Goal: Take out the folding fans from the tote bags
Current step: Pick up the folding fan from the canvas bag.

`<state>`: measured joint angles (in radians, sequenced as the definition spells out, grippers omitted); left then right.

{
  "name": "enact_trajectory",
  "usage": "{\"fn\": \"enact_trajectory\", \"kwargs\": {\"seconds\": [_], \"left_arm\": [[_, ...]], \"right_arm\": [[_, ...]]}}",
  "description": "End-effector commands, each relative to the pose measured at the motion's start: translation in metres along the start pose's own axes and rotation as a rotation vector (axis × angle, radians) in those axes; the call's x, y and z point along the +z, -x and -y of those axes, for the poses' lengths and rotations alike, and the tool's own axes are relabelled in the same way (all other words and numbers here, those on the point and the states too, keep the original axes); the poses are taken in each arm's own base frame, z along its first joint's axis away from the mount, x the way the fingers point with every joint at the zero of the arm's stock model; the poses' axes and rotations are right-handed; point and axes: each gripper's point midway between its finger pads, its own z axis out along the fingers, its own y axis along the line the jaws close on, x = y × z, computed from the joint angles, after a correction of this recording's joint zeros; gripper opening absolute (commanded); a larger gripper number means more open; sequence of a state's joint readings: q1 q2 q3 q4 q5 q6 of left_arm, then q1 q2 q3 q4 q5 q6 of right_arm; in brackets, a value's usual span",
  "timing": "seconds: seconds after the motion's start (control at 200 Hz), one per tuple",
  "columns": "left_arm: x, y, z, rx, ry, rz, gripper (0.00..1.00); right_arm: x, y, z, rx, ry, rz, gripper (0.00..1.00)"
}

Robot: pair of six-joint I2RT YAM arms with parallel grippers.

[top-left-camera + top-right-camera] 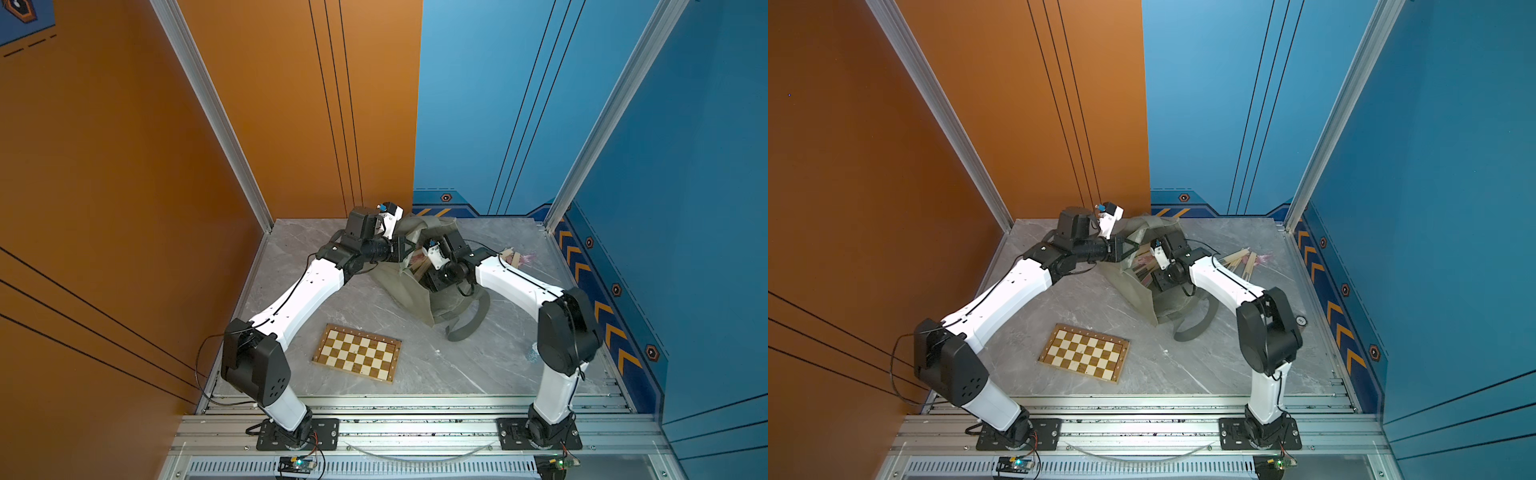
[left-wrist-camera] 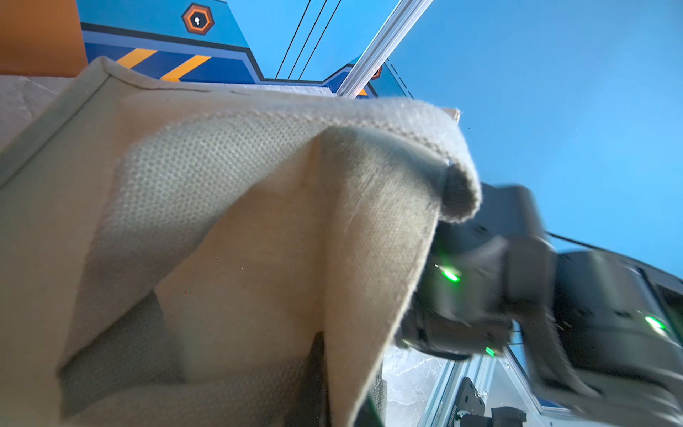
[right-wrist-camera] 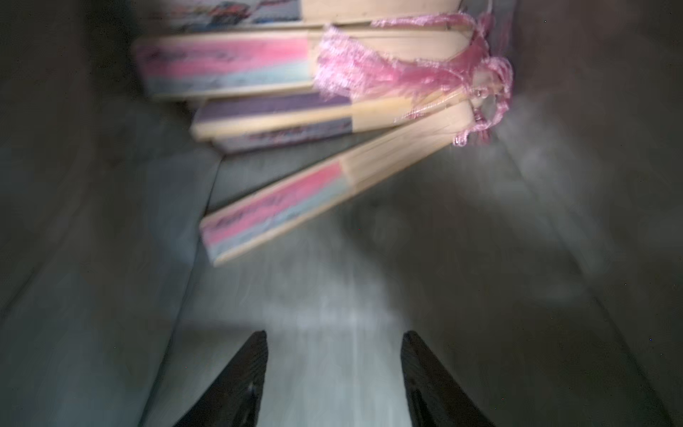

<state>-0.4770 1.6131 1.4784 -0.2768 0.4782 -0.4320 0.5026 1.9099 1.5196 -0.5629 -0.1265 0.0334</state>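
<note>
The left gripper [image 1: 407,249] is clamped tight on the raised rim of the olive tote bag [image 1: 409,299], holding its mouth up toward the back of the grey marble-look table [image 1: 478,361]. The right gripper [image 3: 334,351] is inside the bag, jaws apart with nothing between them, short of a blurred stack of folding fans [image 3: 281,111] with pink tassels [image 3: 388,70]. A few loose fans [image 1: 1239,259] lie on the table outside the bag, beyond the right arm. A chessboard [image 1: 357,353] lies flat nearer the front.
</note>
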Motion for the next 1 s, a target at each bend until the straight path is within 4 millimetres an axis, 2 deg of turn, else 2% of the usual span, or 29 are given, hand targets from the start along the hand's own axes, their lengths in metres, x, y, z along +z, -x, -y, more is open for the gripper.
{"fn": "enact_trajectory", "kwargs": {"seconds": [0.0, 0.21, 0.235, 0.335, 0.516, 0.726, 0.996], "left_arm": [[-0.012, 0.005, 0.016, 0.035, -0.035, 0.039, 0.00], [-0.019, -0.011, 0.012, 0.025, -0.005, 0.029, 0.00], [-0.020, -0.012, 0.012, 0.025, -0.002, 0.027, 0.00], [-0.025, -0.014, 0.013, 0.025, 0.007, 0.031, 0.00], [-0.032, -0.019, 0.014, 0.028, 0.027, 0.036, 0.00], [-0.039, -0.025, 0.012, 0.027, 0.054, 0.045, 0.00], [-0.035, -0.037, 0.007, 0.014, 0.080, 0.027, 0.00]], "right_arm": [[0.011, -0.001, 0.007, 0.193, 0.014, -0.061, 0.64], [0.035, 0.023, 0.001, 0.435, 0.098, -0.014, 0.71], [0.050, 0.016, 0.002, 0.466, 0.098, -0.040, 0.71], [0.070, 0.015, 0.002, 0.589, 0.124, -0.067, 0.73], [0.091, 0.014, 0.005, 0.683, 0.111, -0.086, 0.73], [0.102, -0.007, 0.010, 0.680, 0.062, -0.144, 0.72], [0.119, -0.047, 0.023, 0.658, -0.045, -0.248, 0.68]]}}
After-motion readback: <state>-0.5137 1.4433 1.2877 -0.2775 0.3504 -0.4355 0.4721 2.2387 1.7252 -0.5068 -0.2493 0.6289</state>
